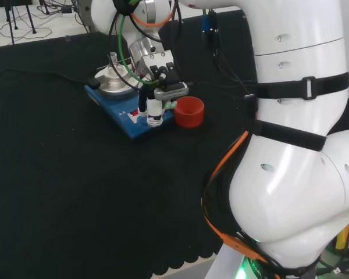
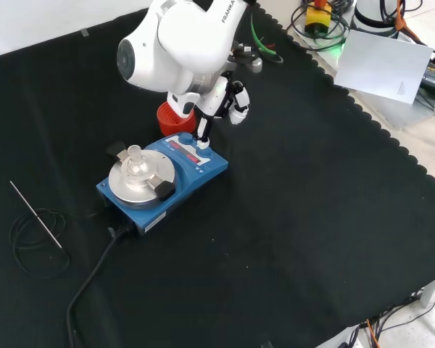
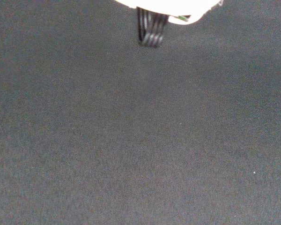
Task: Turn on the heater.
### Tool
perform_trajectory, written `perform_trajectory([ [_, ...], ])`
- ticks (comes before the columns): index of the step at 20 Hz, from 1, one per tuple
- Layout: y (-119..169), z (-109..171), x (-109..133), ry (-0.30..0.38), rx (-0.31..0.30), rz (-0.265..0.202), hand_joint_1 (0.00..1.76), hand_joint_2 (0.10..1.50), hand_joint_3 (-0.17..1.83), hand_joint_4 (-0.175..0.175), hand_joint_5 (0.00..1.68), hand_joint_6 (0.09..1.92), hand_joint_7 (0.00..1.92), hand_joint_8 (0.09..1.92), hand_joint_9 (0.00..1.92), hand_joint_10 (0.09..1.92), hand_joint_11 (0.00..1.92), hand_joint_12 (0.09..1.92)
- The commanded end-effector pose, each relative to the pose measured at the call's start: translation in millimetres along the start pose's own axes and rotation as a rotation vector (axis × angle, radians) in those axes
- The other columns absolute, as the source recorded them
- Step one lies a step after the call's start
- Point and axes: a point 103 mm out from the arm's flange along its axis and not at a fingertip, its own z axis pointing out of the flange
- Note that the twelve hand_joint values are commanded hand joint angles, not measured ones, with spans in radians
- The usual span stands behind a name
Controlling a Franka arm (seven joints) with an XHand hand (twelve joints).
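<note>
In the front view, a thin metal rod (image 2: 35, 213) lies on the black cloth (image 2: 312, 217) near the bench's left edge, its lower end crossing a small coil of black wire (image 2: 36, 239). A black power cable (image 2: 94, 279) runs from the lower part of the cloth up to the near left corner of the heater.

The heater (image 2: 196, 177) is a blue, flat-bodied unit standing in the left-centre area of the bench, turned at an angle to the bench edges. A round silver plate (image 2: 141, 181) occupies its left portion. A small clear glass vessel (image 2: 134, 156) stands upright at the centre of the plate. The control panel, with a red strip, occupies the heater's right end.

The hand (image 2: 225, 98) comes down from the top of the front view over that right end. One extended finger (image 2: 202, 130) points down, its tip at the control panel; contact cannot be confirmed. The remaining fingers are bent back beside it and enclose nothing. A red ribbed ring (image 2: 168, 119) stands on the cloth just behind the heater, partly hidden by the arm's white link.

In the head view, the heater (image 1: 107, 104) sits toward the far side of the bench, left of the arm's links. The hand (image 1: 157, 96) is above its right end, fingers directed down onto the panel area. The red ribbed ring (image 1: 189, 112) stands just right of the heater, close to its right corner.

In the wrist view, the black cloth (image 3: 140, 140) lies below the camera, with a blurred white part of the hand (image 3: 168, 7) at the frame's edge.
</note>
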Motion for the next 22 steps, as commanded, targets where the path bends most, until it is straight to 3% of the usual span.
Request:
perform_trajectory([
  [1, 1.6, 1.3, 0.5, -0.002, 0.007, 0.004, 1.41, 0.73, 0.98, -0.028, 0.25, 0.26, 1.64, 1.45, 1.76, 1.54, 1.60, 1.61],
  [22, 8.7, 7.6, -0.8, 0.004, 0.019, 0.005, 1.41, 0.73, 0.98, -0.029, 0.27, 0.25, 1.64, 1.45, 1.76, 1.55, 1.60, 1.61],
])
